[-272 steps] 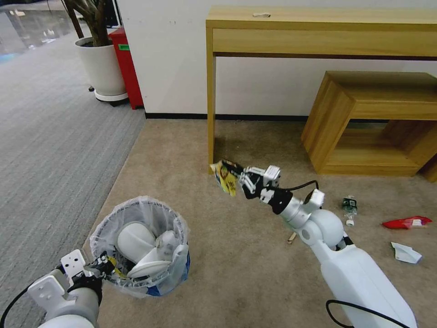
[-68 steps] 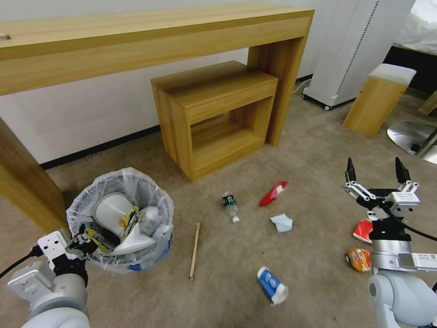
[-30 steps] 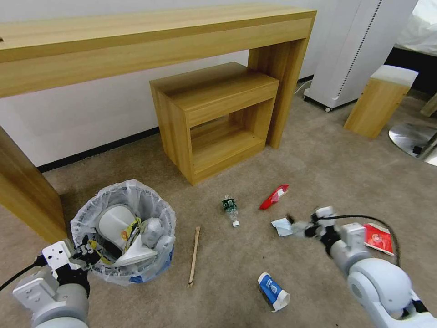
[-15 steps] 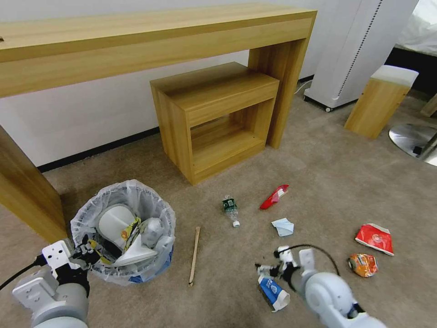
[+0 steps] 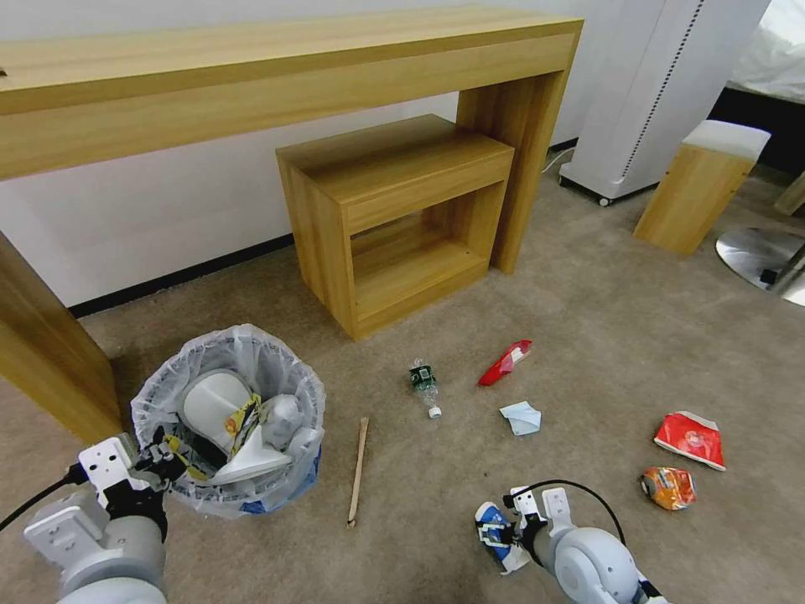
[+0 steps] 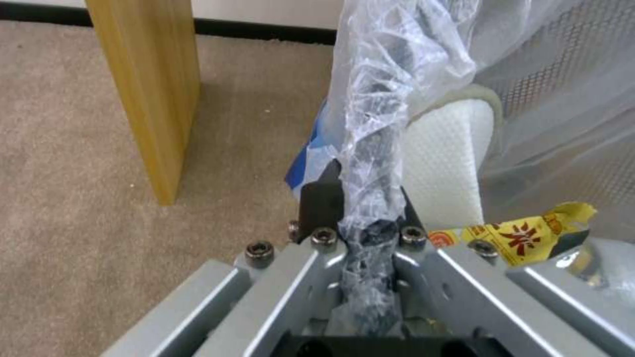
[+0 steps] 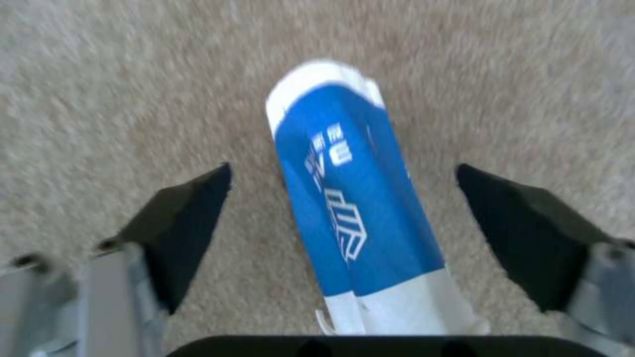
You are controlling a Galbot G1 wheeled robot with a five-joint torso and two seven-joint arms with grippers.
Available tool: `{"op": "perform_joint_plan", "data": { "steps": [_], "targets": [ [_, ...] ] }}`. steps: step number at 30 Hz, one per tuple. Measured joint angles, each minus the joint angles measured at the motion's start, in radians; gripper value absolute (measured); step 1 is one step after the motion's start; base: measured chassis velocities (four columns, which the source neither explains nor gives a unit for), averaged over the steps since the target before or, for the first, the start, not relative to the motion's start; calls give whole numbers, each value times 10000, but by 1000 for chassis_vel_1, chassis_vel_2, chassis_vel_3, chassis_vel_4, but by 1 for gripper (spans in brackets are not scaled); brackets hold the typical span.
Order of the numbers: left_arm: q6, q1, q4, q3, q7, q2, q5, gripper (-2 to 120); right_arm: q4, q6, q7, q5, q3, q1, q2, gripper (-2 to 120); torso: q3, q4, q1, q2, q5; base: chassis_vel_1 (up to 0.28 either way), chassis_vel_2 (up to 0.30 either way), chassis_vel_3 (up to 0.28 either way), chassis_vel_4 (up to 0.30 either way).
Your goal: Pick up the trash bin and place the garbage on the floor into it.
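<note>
Wooden stick (image 5: 358,471) between trash bin (image 5: 228,418), carton (image 5: 495,533)

1. The left gripper (image 5: 159,460) clamps the rim of the bag-lined trash bin (image 5: 228,419).
2. The right gripper (image 5: 501,535) is low over a blue-white carton (image 5: 495,530) on the carpet (image 5: 587,352).
3. A stick (image 5: 359,470), a bottle (image 5: 423,385) and red packets (image 5: 691,438) lie scattered.

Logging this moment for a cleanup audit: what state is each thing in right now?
Small round bag-lined trash bin: upright, partly filled, rim gripped.
Left hand: shut on the bin's rim.
Right hand: open, fingers either side of the carton.
Blue-white carton: lying flat on the beige carpet.
Small bottle: on its side.
Thin wooden stick: lying flat.
</note>
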Motion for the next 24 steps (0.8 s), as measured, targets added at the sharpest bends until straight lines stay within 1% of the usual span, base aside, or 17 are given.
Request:
{"op": "perform_joint_plan", "data": {
  "steps": [1,3,4,5,6,8,9,11,12,15,16,19,20,22,24],
  "targets": [
    [0,0,0,0,0,0,0,1,0,0,0,0,0,0,0,84,0,0,0,0,0,0,0,0,0],
    [-1,34,0,12,-2,-2,-80,1,-178,7,-139,-156,-77,19,74,72,0,0,0,0,2,0,0,0,0],
    [0,45,1,10,-4,-3,-95,1,-209,9,-182,-225,-124,19,97,69,0,0,0,0,0,0,0,0,0],
    [0,45,1,10,-4,-3,-95,1,-209,9,-182,-225,-124,19,97,69,0,0,0,0,0,0,0,0,0],
    [-1,49,0,-4,-11,-3,-100,1,-227,12,-195,-306,-176,17,112,62,0,0,0,0,1,0,0,0,0],
    [-1,65,0,-10,-12,-5,-105,1,-240,13,-196,-393,-213,11,109,54,0,0,0,0,0,0,0,0,0],
    [-1,65,0,-10,-12,-5,-105,1,-240,13,-196,-393,-213,11,109,54,0,0,0,0,0,0,0,0,0],
    [-9,78,0,-12,-12,-12,-108,1,-204,15,-193,-451,-216,-35,57,44,0,1,0,0,0,0,0,0,0],
    [-9,78,0,-12,-12,-12,-108,1,-204,15,-193,-451,-216,-35,57,44,0,1,0,0,0,0,0,0,0],
    [-13,43,0,30,-14,-30,-90,1,-60,19,-192,-483,-144,-139,-34,27,0,1,0,0,-1,0,0,0,0],
    [-13,43,0,30,-14,-30,-90,1,-60,19,-192,-483,-144,-139,-34,27,0,1,0,0,-1,0,0,0,0],
    [-13,-15,0,96,-13,-62,-52,1,-20,21,-194,-588,-110,-216,-60,13,0,0,0,0,-1,0,0,0,0],
    [-13,-15,0,96,-13,-62,-52,1,-20,21,-194,-588,-110,-216,-60,13,0,0,0,0,-1,0,0,0,0],
    [-13,-10,0,101,-12,-66,-33,1,-21,23,-194,-650,-120,-224,-60,4,0,0,0,0,0,0,0,0,0],
    [-13,7,0,101,-11,-66,-29,1,-21,23,-194,-665,-133,-223,-61,4,0,0,0,0,-1,0,0,0,0]
  ]
}}
